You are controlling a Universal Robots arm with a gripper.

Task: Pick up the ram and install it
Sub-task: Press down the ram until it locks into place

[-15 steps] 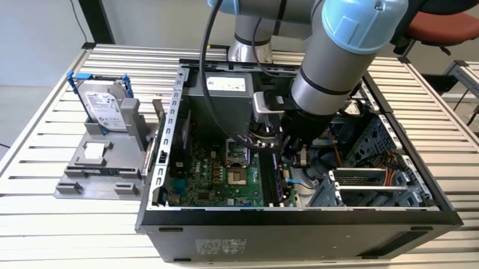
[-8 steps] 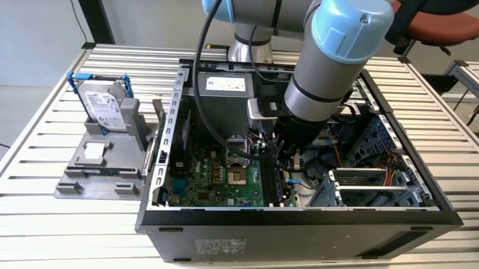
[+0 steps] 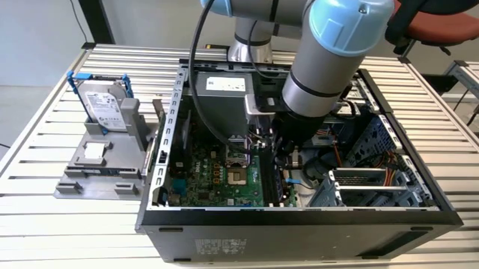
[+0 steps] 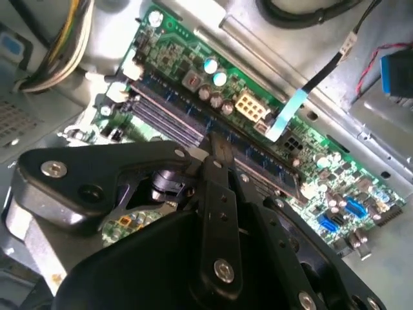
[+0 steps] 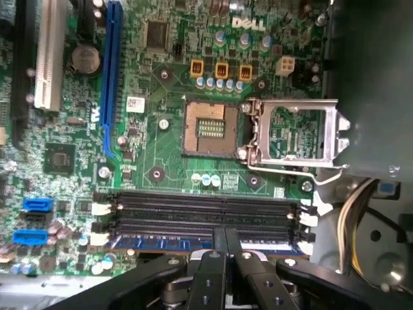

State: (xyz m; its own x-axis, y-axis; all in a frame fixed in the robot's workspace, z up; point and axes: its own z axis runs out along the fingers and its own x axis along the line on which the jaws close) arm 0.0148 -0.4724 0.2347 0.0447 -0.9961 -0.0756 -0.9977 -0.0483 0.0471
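Ram in pincer at the memory slots.
Pincer (image 5: 224, 248) closed on ram (image 5: 168, 243); its long axis parallels black slots (image 5: 203, 210) beside CPU socket (image 5: 205, 126).

Your slatted metal worktop (image 3: 45, 140) fills the exterior view; a grey floor (image 3: 22, 106) lies at nine o'clock, a red chair (image 3: 441, 25) at one o'clock.
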